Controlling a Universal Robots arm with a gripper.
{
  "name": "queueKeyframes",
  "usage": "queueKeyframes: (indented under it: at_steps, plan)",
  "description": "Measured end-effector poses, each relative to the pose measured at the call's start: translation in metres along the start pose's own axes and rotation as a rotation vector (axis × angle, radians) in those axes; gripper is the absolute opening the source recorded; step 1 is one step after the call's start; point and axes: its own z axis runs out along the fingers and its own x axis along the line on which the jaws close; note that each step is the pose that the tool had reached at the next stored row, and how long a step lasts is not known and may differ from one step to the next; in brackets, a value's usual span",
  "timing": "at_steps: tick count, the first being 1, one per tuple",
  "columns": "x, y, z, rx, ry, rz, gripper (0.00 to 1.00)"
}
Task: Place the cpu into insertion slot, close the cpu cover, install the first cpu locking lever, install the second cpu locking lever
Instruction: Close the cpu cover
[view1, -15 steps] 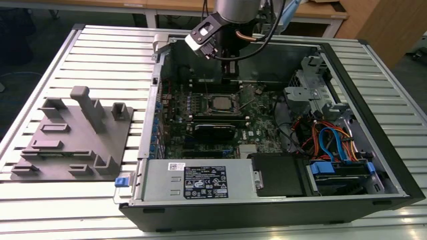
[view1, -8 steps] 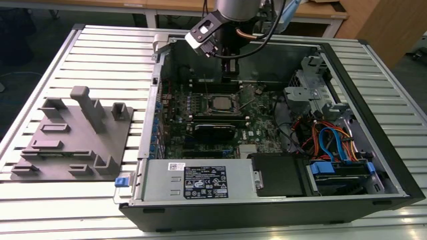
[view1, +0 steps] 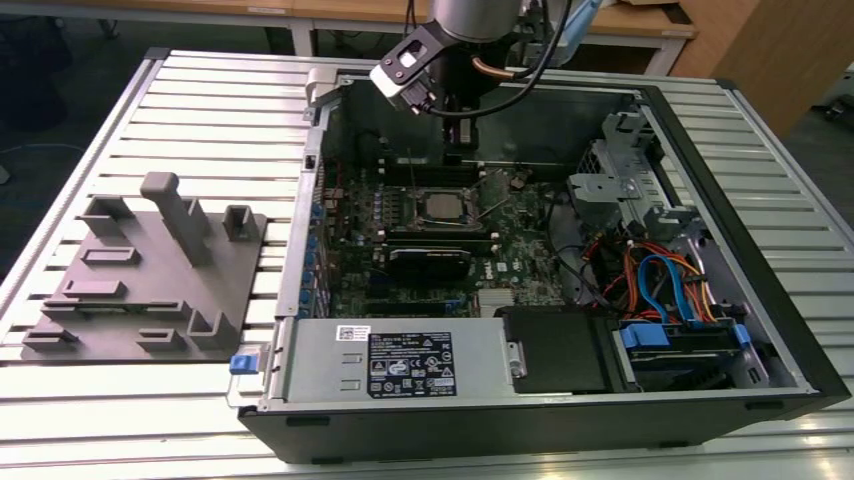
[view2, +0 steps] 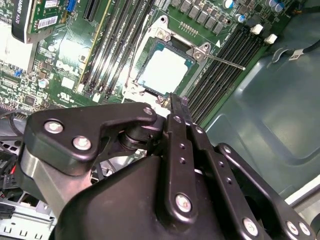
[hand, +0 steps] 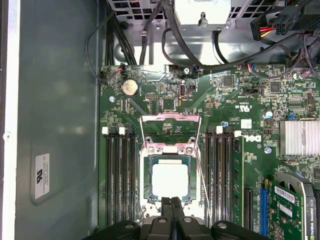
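Table: slatted aluminium table (view1: 200, 100), ribbed in long parallel strips, bearing everything else.
Computer case: black-walled tower case (view1: 534, 430) lying on its side with the side panel off; inside sit the motherboard, a power supply, a drive bay and loose wiring.
Fixture tray: matte grey moulded tray (view1: 120, 300) beside the case on the exterior view's left, with upright posts and shallow rectangular pockets.
Power supply: grey sheet-metal box (view1: 400, 360) with a white label, along the case's near wall.
Motherboard: green circuit board (hand: 165, 95), dense with small parts, flat on the case floor.
Arm: silver-grey robot arm (view1: 467, 15) reaching down into the case from above.
Cables: orange and blue bundles (view1: 654, 280) in the drive end of the case.
Gripper: black jointed gripper (hand: 170, 201), fingers pressed together with nothing between them, tips just beside the socket's edge.
Memory slots: long narrow black slots (hand: 120, 175) in rows either side of the socket.
Cpu cover: thin silver frame (hand: 170, 118) swung up off the chip, hinged on the socket side away from the fingertips.
Insertion slot: square black socket (hand: 145, 180) holding the chip.
Cpu: flat square cpu (hand: 170, 180), plain pale metal face, seated level in the socket, uncovered.
Locking lever: thin bare metal rod (view2: 225, 60) slanting out from a socket corner over the memory slots.
Coin cell: round shiny battery (hand: 129, 87) on the board beyond the cover.
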Motion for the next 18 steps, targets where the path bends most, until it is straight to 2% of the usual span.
queueKeyframes:
  at_steps: [7,18]
  plan:
    - [0.0,0.0047,0.0001,0.0,0.0,0.0,0.11]
    - [0.0001,0.0063,0.0001,0.0,0.0,0.0,0.11]
